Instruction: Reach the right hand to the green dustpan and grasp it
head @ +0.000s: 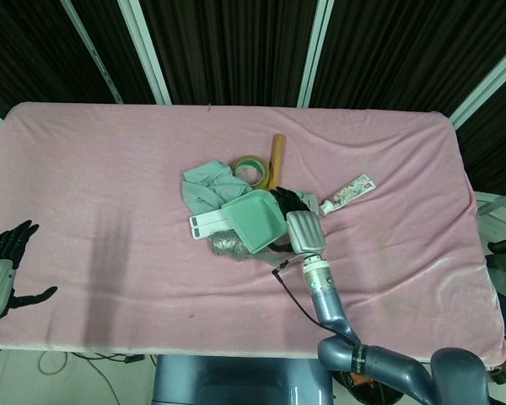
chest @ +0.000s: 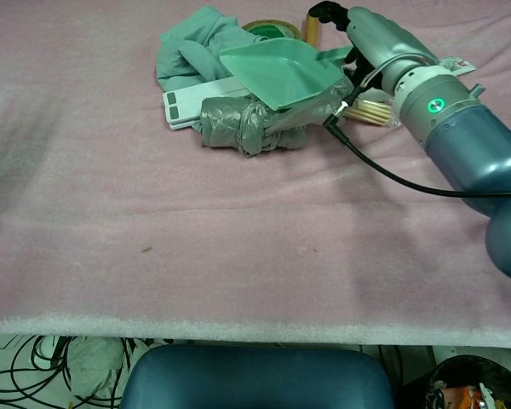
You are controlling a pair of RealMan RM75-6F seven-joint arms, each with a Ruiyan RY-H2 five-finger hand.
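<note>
The green dustpan (head: 253, 221) lies on top of a heap at the table's middle, its scoop (chest: 277, 72) tilted and facing left. My right hand (head: 297, 218) lies over the dustpan's handle and hides it. In the chest view my right hand (chest: 366, 38) touches the rear of the scoop, with dark fingertips (chest: 322, 11) reaching past it toward a wooden rod. Whether the fingers close around the handle is hidden. My left hand (head: 0, 270) hovers off the table's near left edge, fingers spread and holding nothing.
Under and around the dustpan lie a grey-green cloth (head: 204, 187), a tape roll (head: 251, 166), a wooden rod (head: 276, 156), a white flat strip (head: 209, 223), a crumpled grey bag (chest: 238, 119) and wooden sticks (chest: 376, 111). A tube (head: 347, 192) lies to the right. A pink cloth (head: 110, 186) covers the table.
</note>
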